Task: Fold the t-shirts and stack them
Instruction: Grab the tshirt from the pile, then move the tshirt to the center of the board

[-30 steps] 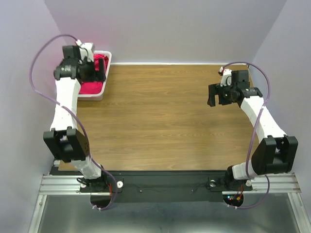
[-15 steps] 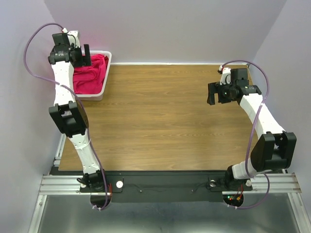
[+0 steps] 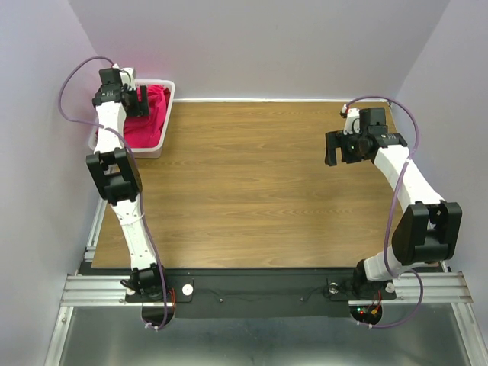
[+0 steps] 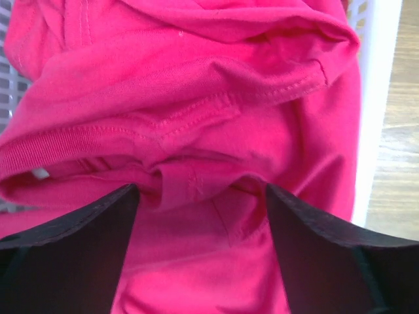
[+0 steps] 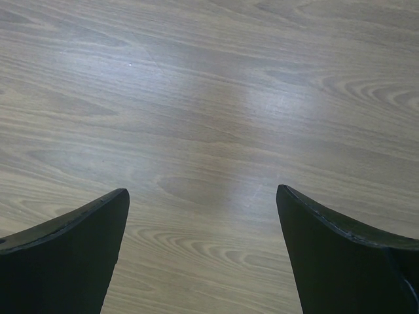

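A bright pinkish-red t-shirt (image 3: 150, 114) lies crumpled in the white mesh basket (image 3: 167, 114) at the table's far left corner. My left gripper (image 3: 136, 103) hovers over the basket, open, its black fingers (image 4: 72, 229) spread on either side of a fold of the shirt (image 4: 196, 118) without closing on it. My right gripper (image 3: 338, 150) is open and empty above bare wood at the right side of the table (image 5: 203, 131). The darker maroon shirt is barely visible at the basket's back right corner.
The basket's white rim (image 4: 376, 98) runs down the right of the left wrist view, with wood tabletop beyond it. Purple walls close in the table at the back and both sides.
The left arm has swung its gripper over the basket, first back toward the far left corner, then down and right onto the shirt. The right arm has barely moved.
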### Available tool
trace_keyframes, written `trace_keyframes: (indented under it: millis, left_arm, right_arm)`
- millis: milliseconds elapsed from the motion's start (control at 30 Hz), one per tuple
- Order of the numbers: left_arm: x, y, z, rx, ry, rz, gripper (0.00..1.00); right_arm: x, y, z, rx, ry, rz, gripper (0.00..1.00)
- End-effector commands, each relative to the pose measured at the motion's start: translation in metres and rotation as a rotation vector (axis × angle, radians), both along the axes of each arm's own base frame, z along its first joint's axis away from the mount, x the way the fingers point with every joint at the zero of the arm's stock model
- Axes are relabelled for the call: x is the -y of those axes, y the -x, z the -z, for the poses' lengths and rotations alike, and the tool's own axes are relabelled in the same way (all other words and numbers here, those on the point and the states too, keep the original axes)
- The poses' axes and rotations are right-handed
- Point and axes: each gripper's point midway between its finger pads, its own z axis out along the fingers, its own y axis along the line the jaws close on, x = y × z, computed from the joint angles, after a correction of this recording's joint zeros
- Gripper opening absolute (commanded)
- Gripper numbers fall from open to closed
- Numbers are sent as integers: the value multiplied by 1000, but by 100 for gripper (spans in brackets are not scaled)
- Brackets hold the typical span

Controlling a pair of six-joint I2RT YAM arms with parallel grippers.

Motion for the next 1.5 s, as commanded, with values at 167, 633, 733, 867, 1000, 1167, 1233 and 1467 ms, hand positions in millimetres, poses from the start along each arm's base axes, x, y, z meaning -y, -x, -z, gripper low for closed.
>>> trace_keyframes:
  millis: [167, 633, 733, 867, 1000, 1167, 1233, 1467]
  left_arm:
    - [-15, -19, -30, 118, -65, -11, 52]
    - [3, -15, -114, 292, -62, 78, 0]
    - [22, -3, -169, 397, -30, 138, 0]
    - [56, 30, -260, 569, -23, 213, 0]
    - [101, 64, -327, 709, -55, 295, 0]
    - [188, 116, -406, 914, -72, 438, 0]
    - [229, 138, -440, 1020, -53, 483, 0]
    - [297, 238, -559, 1438, 63, 575, 0]
  right_arm:
    - [7, -7, -15, 55, 30, 3, 100]
    - [6, 4, -27, 83, 26, -4, 97]
    - [6, 4, -32, 98, 26, 0, 97]
    - [4, 2, -39, 115, 10, -1, 97]
    - [0, -3, -56, 157, -7, -15, 98]
    - [-2, -6, -75, 202, -21, -17, 98]
    - [-3, -7, -82, 219, -28, -13, 98]
    - [2, -8, -102, 272, -34, 39, 98]
